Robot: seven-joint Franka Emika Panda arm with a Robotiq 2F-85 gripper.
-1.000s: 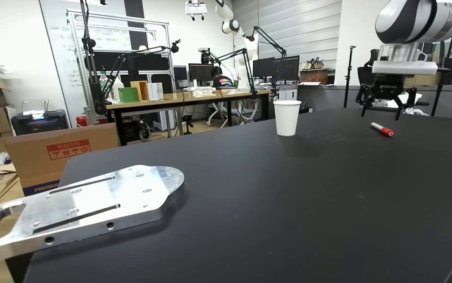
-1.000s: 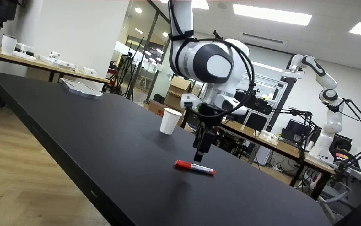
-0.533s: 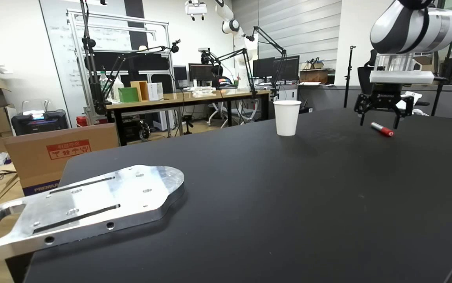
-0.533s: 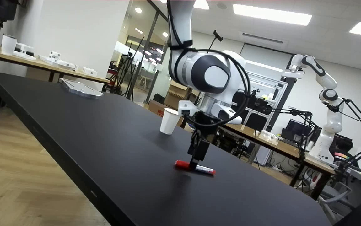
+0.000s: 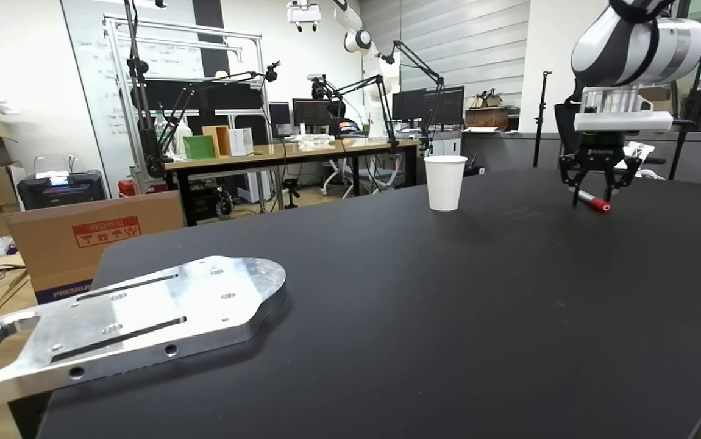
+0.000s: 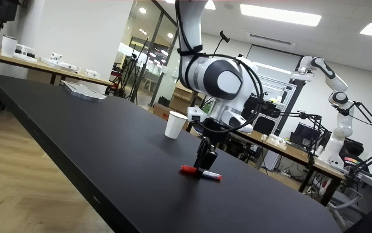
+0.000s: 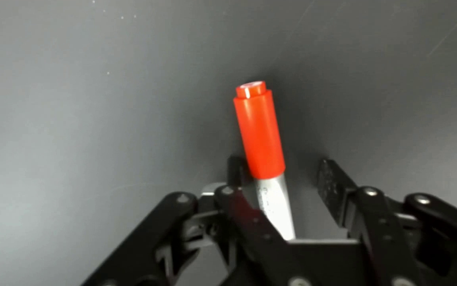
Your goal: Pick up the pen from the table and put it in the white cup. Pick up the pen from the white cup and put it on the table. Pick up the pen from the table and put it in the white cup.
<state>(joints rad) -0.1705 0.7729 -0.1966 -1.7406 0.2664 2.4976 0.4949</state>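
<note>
Two black fingers (image 7: 334,188) straddle a red pen (image 7: 265,163) on a table (image 5: 423,317)

The pen lies flat on the black tabletop, and the gripper (image 7: 281,173) stands right over it. The fingers are apart, with the pen between them. In the wrist view one finger sits just beside the pen, near where the red cap (image 7: 258,127) meets the pale barrel (image 7: 278,206); whether it touches cannot be told. A plain gap shows between the pen and the opposite finger. In both exterior views the fingertips reach down around the pen to about the level of the tabletop. In an exterior view a finger (image 6: 206,158) hides the middle of the pen, with the cap showing on one side and the barrel and its red end (image 6: 219,177) on the other. The robot's arm (image 6: 229,82) rises above the pen.

The white cup (image 6: 174,126) stands upright on the table, well apart from the pen. Farther from the pen than the cup, a silver metal plate (image 5: 204,299) lies flat near the table's edge. Beyond the table, well away from the pen, are a cardboard box (image 5: 46,238) with a red label (image 5: 106,231), a wooden workbench (image 5: 268,150) and another white robot arm (image 6: 344,119).
</note>
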